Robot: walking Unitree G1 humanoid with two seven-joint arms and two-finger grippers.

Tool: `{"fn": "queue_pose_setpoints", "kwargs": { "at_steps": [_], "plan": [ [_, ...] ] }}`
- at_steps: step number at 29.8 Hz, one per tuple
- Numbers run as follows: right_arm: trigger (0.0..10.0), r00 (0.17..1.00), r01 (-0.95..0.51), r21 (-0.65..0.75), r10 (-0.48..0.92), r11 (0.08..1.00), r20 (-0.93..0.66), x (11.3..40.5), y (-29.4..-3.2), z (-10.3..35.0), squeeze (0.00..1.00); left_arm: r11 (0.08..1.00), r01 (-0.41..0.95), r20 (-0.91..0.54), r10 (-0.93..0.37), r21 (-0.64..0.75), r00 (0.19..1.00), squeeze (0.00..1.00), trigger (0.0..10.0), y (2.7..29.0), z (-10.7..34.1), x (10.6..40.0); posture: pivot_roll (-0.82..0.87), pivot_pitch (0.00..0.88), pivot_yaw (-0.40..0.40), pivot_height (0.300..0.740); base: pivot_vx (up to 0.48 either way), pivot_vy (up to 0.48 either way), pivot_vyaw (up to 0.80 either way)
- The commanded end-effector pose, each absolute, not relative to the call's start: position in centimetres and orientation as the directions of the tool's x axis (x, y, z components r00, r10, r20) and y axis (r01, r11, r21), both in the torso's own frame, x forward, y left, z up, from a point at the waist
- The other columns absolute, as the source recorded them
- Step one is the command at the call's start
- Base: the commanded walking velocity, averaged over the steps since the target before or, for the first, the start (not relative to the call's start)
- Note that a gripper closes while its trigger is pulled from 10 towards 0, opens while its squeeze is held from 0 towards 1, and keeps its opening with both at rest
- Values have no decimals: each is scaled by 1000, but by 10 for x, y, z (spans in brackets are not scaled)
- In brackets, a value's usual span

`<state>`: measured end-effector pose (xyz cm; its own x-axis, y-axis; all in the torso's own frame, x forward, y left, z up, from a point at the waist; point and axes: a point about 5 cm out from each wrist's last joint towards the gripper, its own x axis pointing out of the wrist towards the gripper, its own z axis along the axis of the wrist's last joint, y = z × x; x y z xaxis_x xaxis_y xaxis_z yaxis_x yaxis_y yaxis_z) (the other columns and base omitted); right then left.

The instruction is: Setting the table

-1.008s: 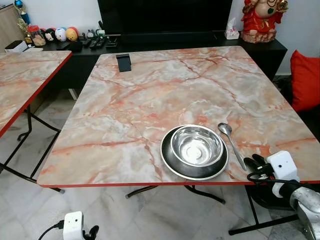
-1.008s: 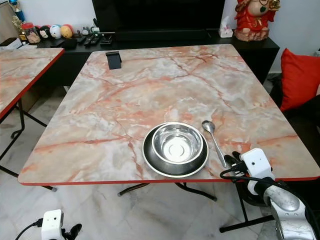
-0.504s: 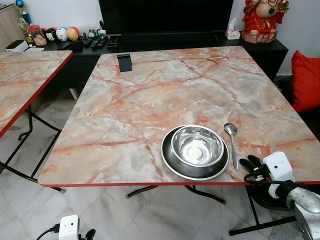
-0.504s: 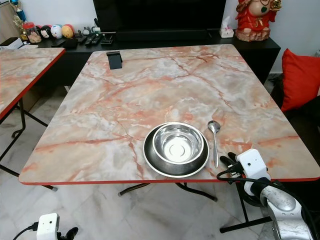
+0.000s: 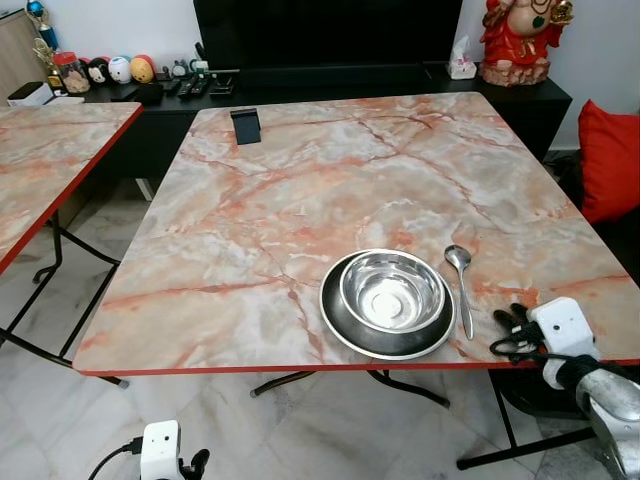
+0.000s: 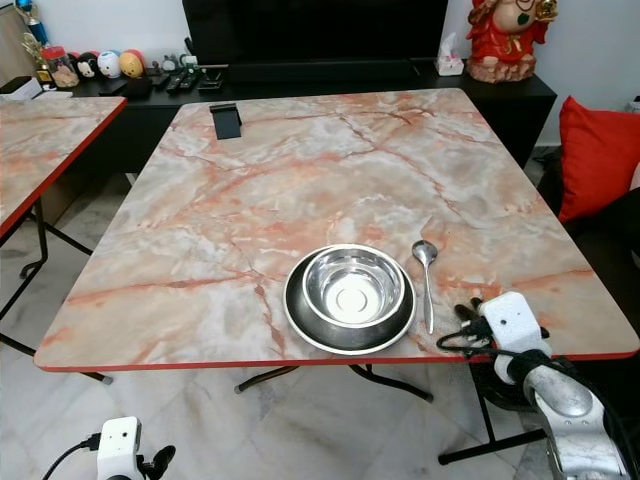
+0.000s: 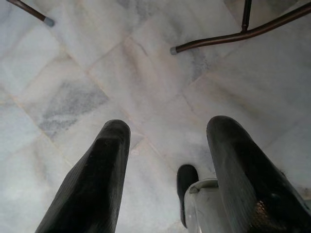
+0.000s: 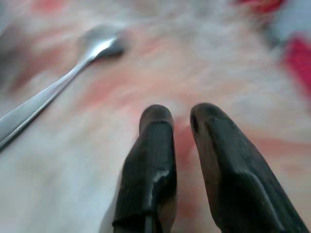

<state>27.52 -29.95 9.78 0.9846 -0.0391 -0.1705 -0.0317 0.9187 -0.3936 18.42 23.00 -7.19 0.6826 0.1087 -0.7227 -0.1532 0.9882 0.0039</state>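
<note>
In the left eye view a rectangular table (image 5: 300, 190) with a glossy pink-and-grey marble-pattern top and a red edge takes up the middle of the frame. Low and right of centre on it sits a round black plate (image 5: 388, 322) with a pale rim, and a shiny round steel bowl (image 5: 392, 291) rests inside it. Just right of the plate lies a slim steel spoon (image 5: 461, 272), its oval head toward the top of the frame and its handle toward the table's near edge. The right gripper (image 5: 512, 322) sits in the lower right, over the table's near edge just right of the spoon handle, on a silver arm with a white boxy wrist block. The left gripper (image 5: 192, 463) hangs at the bottom left above pale marble floor tiles. A small dark stand (image 5: 245, 125) is at the table's far left corner, and a second marble table (image 5: 50, 150) shows at the upper left. In the left wrist view the two ribbed black fingers (image 7: 92, 179) stand wide apart over the veined white floor (image 7: 146, 82). In the right wrist view the rounded black fingers (image 8: 150, 160) are nearly together with only a narrow gap and nothing between them, above the blurred tabletop, the spoon at the upper left of that frame.
</note>
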Motion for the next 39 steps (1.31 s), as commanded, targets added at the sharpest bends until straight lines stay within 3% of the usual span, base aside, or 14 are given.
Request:
{"fn": "queue_pose_setpoints", "kwargs": {
  "at_steps": [1,7,16,29,39],
  "plan": [
    [10000,993,40,-386,-80,922,-89,279,-297,106,0,985,-172,-734,131,20,666,0,10000,241,-72,179,-155,0,78,707,0,0,0],
    [10000,984,147,-251,-114,957,139,285,-267,133,0,977,-207,-743,170,43,648,0,10000,266,-71,162,-157,0,87,707,0,0,0],
    [10000,970,33,-224,23,974,243,284,-209,143,0,970,-237,-771,189,51,608,0,10000,271,-76,147,-149,0,87,707,0,0,0],
    [10000,932,98,-153,-36,983,361,287,-192,174,0,974,-221,-784,177,52,595,0,10000,261,-78,153,-153,0,87,707,0,150,0],
    [10000,934,6,-151,48,989,353,298,-172,180,0,971,-237,-773,175,33,610,0,10000,253,-79,156,-132,0,27,707,0,335,0]
  ]
}}
